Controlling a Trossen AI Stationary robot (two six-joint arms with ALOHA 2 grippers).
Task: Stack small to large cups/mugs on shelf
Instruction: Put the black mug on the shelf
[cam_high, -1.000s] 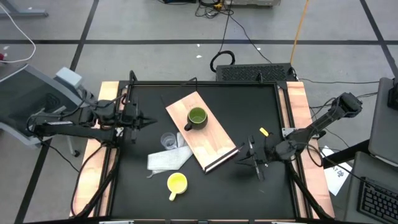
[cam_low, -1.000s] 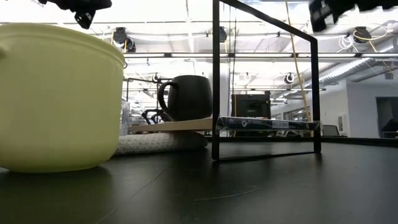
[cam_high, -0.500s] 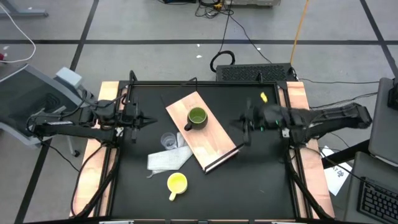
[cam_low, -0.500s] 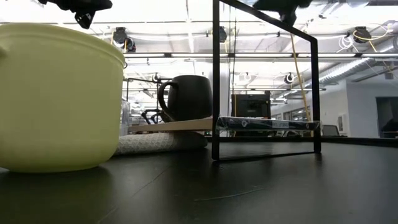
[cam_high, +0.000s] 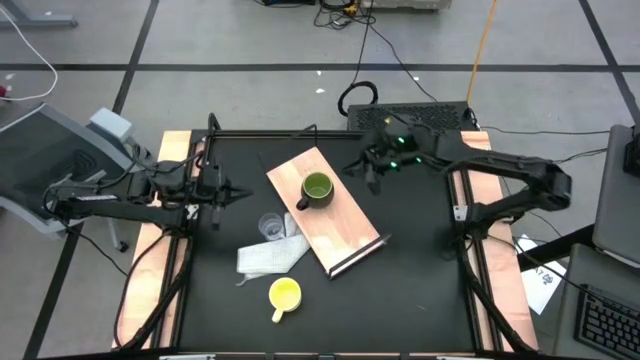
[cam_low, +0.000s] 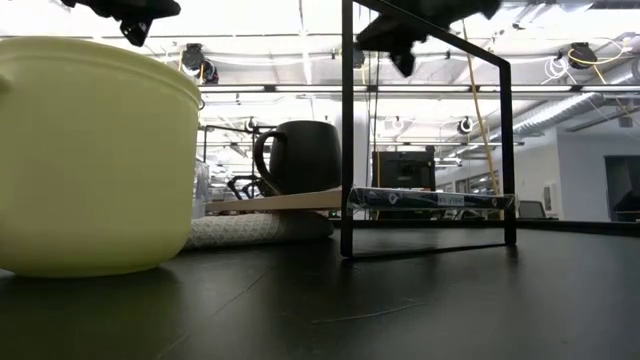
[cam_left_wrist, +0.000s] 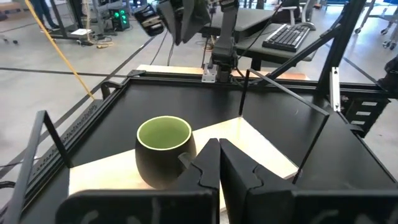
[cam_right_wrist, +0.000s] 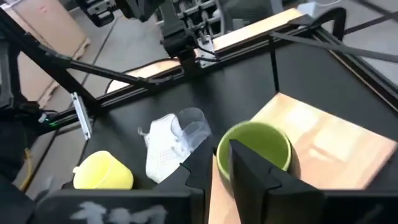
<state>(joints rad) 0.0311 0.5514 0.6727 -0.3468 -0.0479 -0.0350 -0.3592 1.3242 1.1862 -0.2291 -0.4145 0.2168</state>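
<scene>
A dark olive-green mug (cam_high: 317, 188) stands upright on the light-wood shelf (cam_high: 335, 232), which lies slantwise mid-table. A thin black frame (cam_low: 345, 130) rises at the shelf's near-right end. The yellow mug (cam_high: 285, 294) stands on the table near the front edge. The clear cup (cam_high: 271, 227) sits beside a white cloth (cam_high: 268, 256), left of the shelf. My right gripper (cam_high: 362, 166) hovers up off the table, just right of and beyond the green mug (cam_right_wrist: 261, 144), its fingers slightly open and holding nothing. My left gripper (cam_high: 222, 194) waits shut at the table's left side.
Wooden rails (cam_high: 480, 160) and black bars (cam_high: 330, 133) border the black table. The shelf's upright wire frame (cam_left_wrist: 244, 93) stands near the right arm's side of the board. The right half of the table (cam_high: 420, 260) holds no objects.
My right gripper has swung from low over the table's near right part toward the far edge and somewhat left, rising and turning, and now hangs close to the green mug. The mugs, cup, cloth and shelf have stayed in place.
</scene>
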